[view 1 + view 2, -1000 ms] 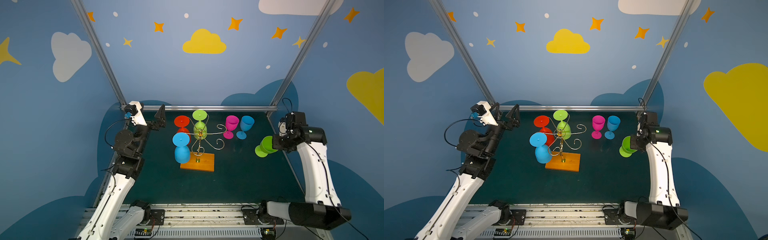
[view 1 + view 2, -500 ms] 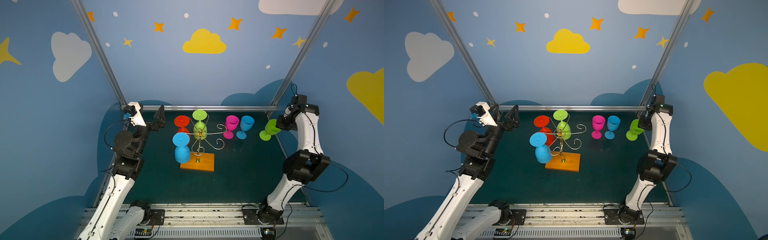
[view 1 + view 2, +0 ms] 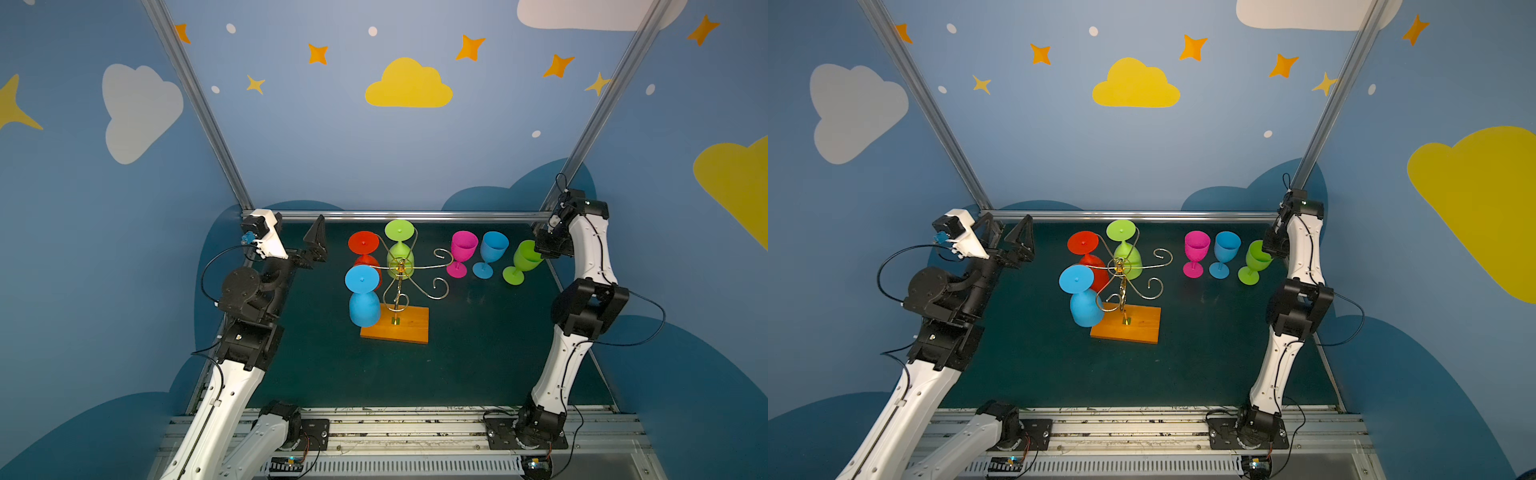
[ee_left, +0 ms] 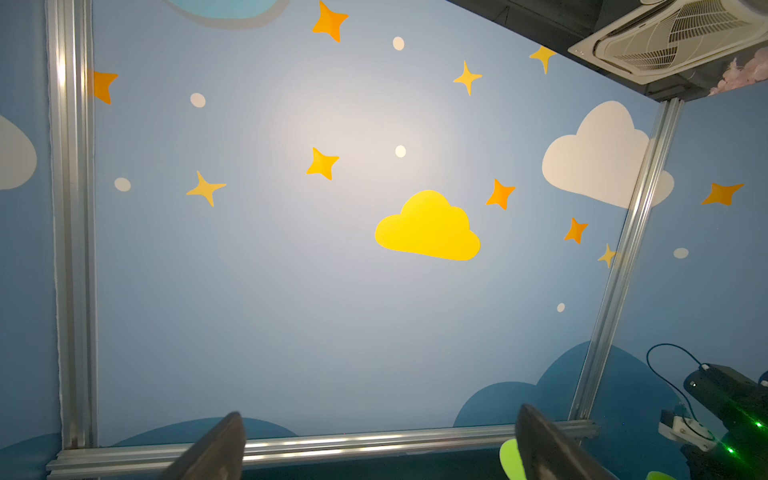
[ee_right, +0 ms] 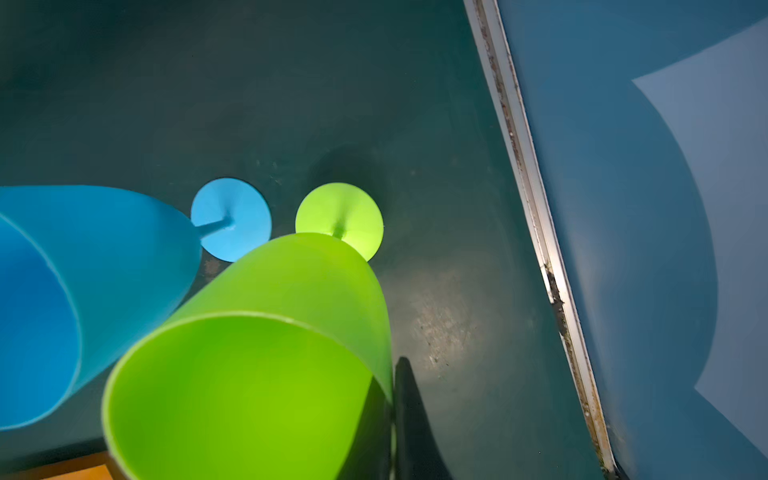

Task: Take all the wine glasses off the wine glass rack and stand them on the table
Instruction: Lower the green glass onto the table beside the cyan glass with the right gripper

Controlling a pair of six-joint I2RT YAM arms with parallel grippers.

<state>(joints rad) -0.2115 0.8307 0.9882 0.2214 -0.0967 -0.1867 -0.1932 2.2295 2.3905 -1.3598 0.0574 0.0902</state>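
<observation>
Right tool (image 3: 542, 254) is pinching the green wine glass (image 3: 524, 259) by its rim, well right of the wine glass rack (image 3: 411, 326).
Right arm (image 3: 586, 307) is standing folded, glass tilting; left tool (image 3: 1008, 227) is hovering spread wide, left of the rack.

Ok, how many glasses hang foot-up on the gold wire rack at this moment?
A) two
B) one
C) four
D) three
D: in a top view a red glass, a green glass and a blue glass hang inverted on the wine glass rack.
</observation>
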